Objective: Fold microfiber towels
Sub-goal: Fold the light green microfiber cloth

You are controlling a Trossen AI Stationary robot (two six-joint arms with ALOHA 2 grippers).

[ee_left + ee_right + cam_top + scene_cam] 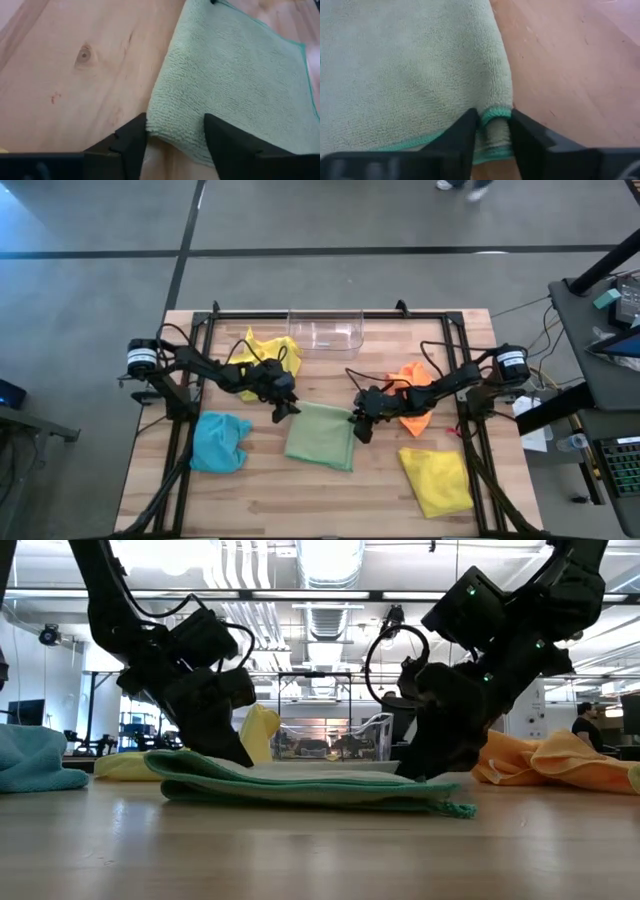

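Note:
The pale green towel [320,437] lies folded and flat on the table's middle; its layers show in the low view [300,785]. My left gripper [283,408] stands open at its far left corner [172,132], one finger on each side; whether they touch the cloth I cannot tell. My right gripper [360,425] is shut on its far right corner. A yellow towel [270,352] lies crumpled at the far left, a light blue one [220,442] at the near left, an orange one [412,405] under my right arm, and another yellow one [437,478] flat at the near right. My right gripper pinches the green towel's far right corner at its teal hem [495,116] between its two fingers. The fingers [462,132] come slanting down from the table's right. The hem is bunched up between them. The rest of the towel lies flat on the table.
A clear plastic bin [325,332] stands at the table's far edge, between the two arms. A dark frame [455,360] runs along the table's sides. Bare wood shows between the green towel and the near edge [320,500].

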